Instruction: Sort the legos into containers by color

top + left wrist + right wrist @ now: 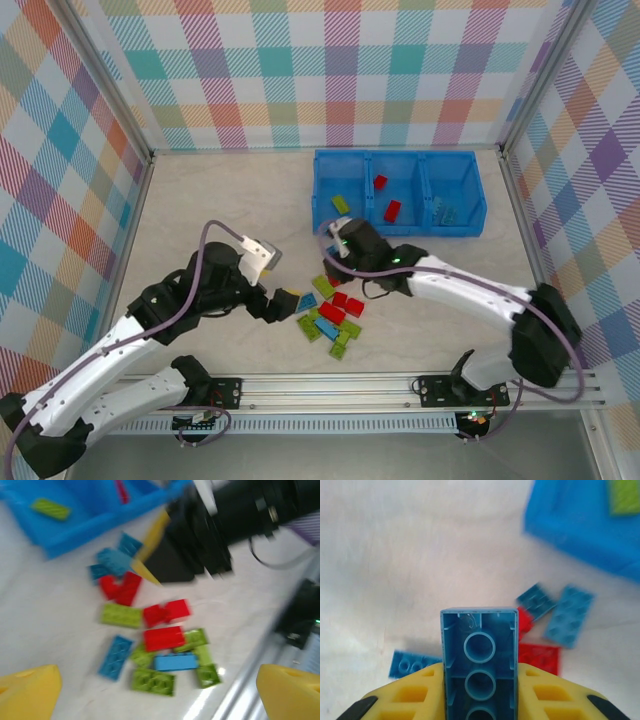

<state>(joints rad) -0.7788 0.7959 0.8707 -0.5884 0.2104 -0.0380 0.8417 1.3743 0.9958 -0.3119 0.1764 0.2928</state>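
Although the table (210, 200) carries a blue bin (400, 156) at its far right holding only a few sorted bricks (392, 210), most lie piled near the middle; the right end effector (480, 695) grips one blue brick (479, 650), and the left end effector (283, 300) hangs released beside the pile (335, 315).

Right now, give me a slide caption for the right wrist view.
Right gripper clamps a blue lego, underside showing, with loose red and blue legos beyond, near the bin.
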